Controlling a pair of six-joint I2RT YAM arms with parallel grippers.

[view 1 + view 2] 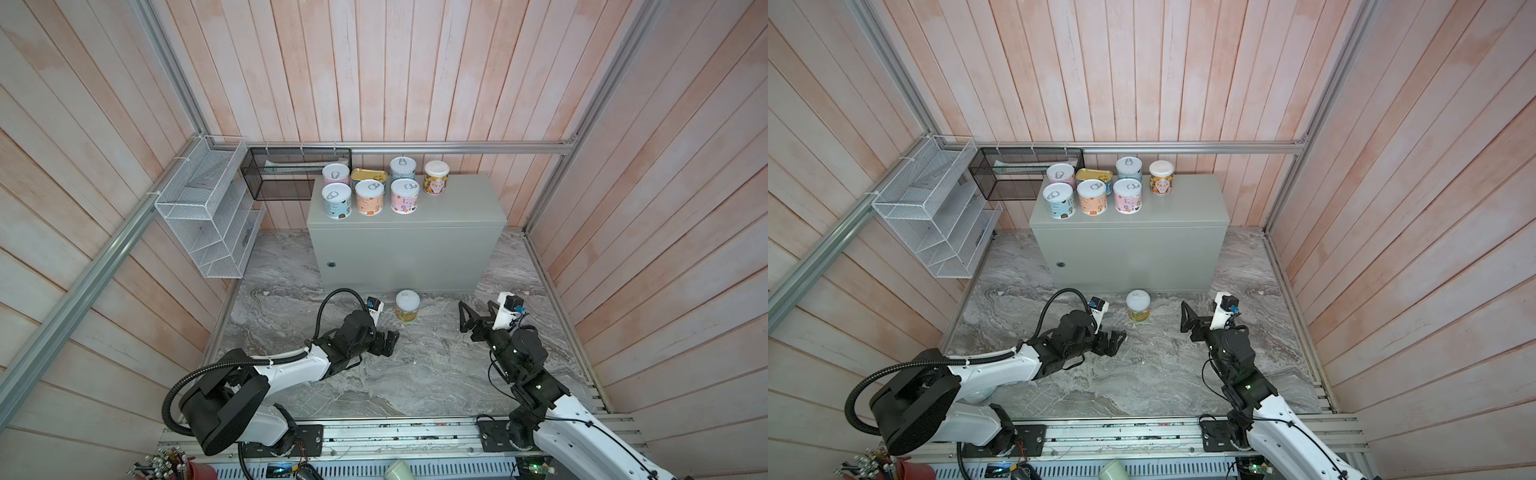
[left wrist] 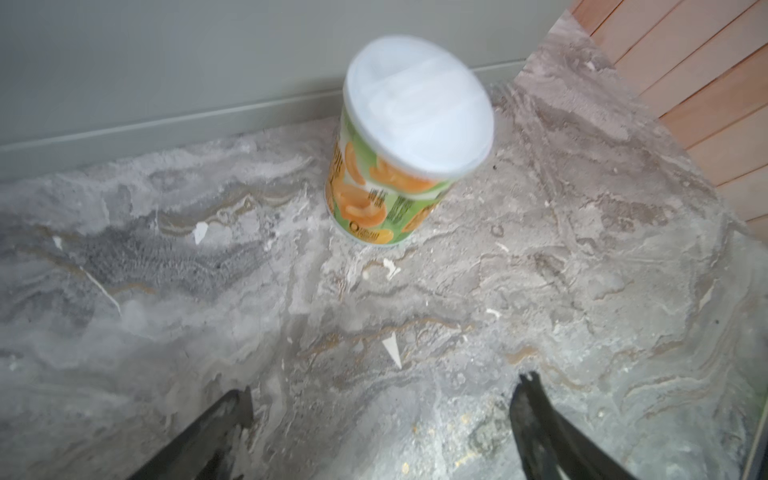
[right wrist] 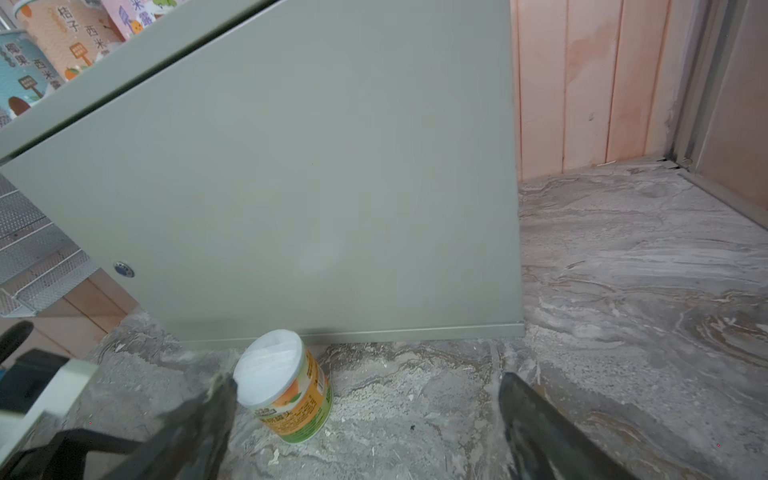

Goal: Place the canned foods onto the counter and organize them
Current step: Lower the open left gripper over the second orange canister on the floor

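One white-lidded orange-green can (image 1: pixel 407 305) (image 1: pixel 1138 305) stands upright on the marble floor, just in front of the grey-green counter (image 1: pixel 415 249) (image 1: pixel 1133 249). On the counter top several canned foods stand in two rows at the left: pastel pull-tab cans (image 1: pixel 369 197), a flat gold tin (image 1: pixel 365 174) and a white-lidded orange can (image 1: pixel 436 178). My left gripper (image 1: pixel 392 343) (image 2: pixel 386 386) is open and empty, low over the floor just left of the floor can (image 2: pixel 407 145). My right gripper (image 1: pixel 462 316) (image 3: pixel 368 380) is open and empty, to the right of that can (image 3: pixel 286 386).
A white wire rack (image 1: pixel 208 216) hangs on the left wall and a black mesh rack (image 1: pixel 291 174) hangs behind the counter's left end. Pink wooden walls and aluminium rails (image 1: pixel 457 147) close the space in. The right third of the counter top (image 1: pixel 469 203) is bare.
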